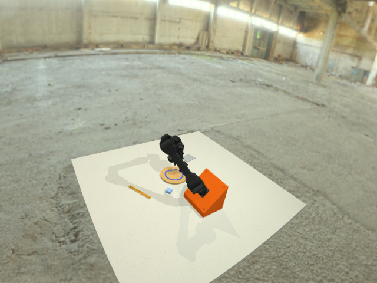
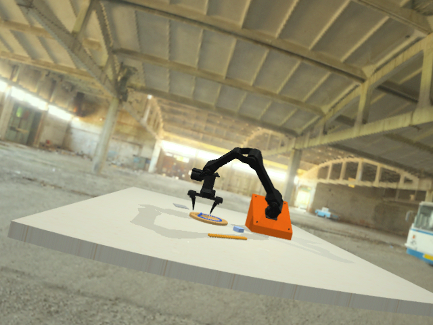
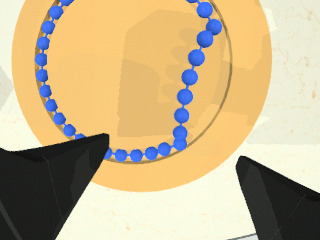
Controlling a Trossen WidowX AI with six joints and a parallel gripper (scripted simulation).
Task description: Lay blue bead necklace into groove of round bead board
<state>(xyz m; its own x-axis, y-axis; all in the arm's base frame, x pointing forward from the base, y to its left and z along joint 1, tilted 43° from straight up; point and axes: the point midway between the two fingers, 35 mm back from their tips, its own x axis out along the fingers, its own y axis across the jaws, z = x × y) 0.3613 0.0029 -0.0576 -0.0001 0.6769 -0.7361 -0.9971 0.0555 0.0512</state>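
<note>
One section of the blue bead necklace [image 1: 165,174] [image 2: 220,219] [image 3: 185,96] lies outside the groove of the round bead board [image 1: 163,179] [image 2: 223,223] [image 3: 250,65]. In the wrist view, the beads at left and bottom follow the groove; those at right cut inward across the board face, leaving the groove arc beside them bare. The necklace rests on the board unheld.

The gripper [image 2: 202,212] [image 3: 175,152] is above the board, jaws spread wide with nothing between them. This spacing probably serves to clear the seated beads and prepare for another grasp. The seating step appears mostly complete. The stray section likely requires an outward pull to the right in the wrist view, then lowering into the groove. Excess pull may lift the adjoining seated beads, since all share one strand.
</note>
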